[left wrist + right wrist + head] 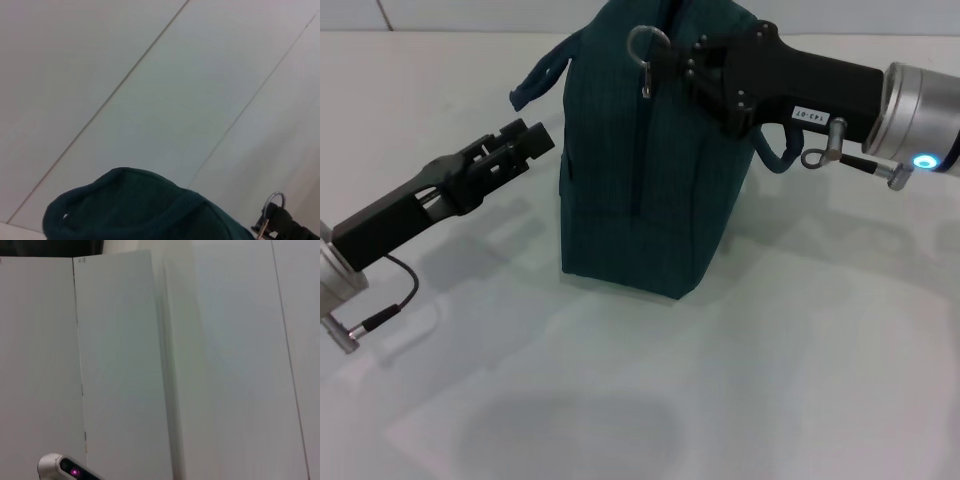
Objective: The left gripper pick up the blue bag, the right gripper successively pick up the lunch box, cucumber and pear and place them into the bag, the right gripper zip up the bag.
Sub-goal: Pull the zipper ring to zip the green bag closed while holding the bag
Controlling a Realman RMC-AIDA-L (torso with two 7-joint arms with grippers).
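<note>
Standing upright on the white tabletop (800, 380), the blue bag (640, 180) is the biggest thing we see; its zipper line runs up the near face to a ring pull (647, 45) at the top. We cannot see inside from any view, so what it holds is unknown to us. Lunch box, cucumber and pear appear nowhere on the tabletop, which suggests they are already packed, but that is our guess.

Right pincer (692, 58) is at the bag's top, pressed by the ring pull; its fingers are together. One handle loop (775, 155) hangs under that arm. Left pincer (525, 140) sits just beside the bag's left side, fingers apart and holding nothing, the other handle (535, 80) above it.

Risks, as we judge them: with nothing steadying the bag, a pull on the zipper could tip or drag it. The pull could slip free. The hanging loop could snag the right arm.
</note>
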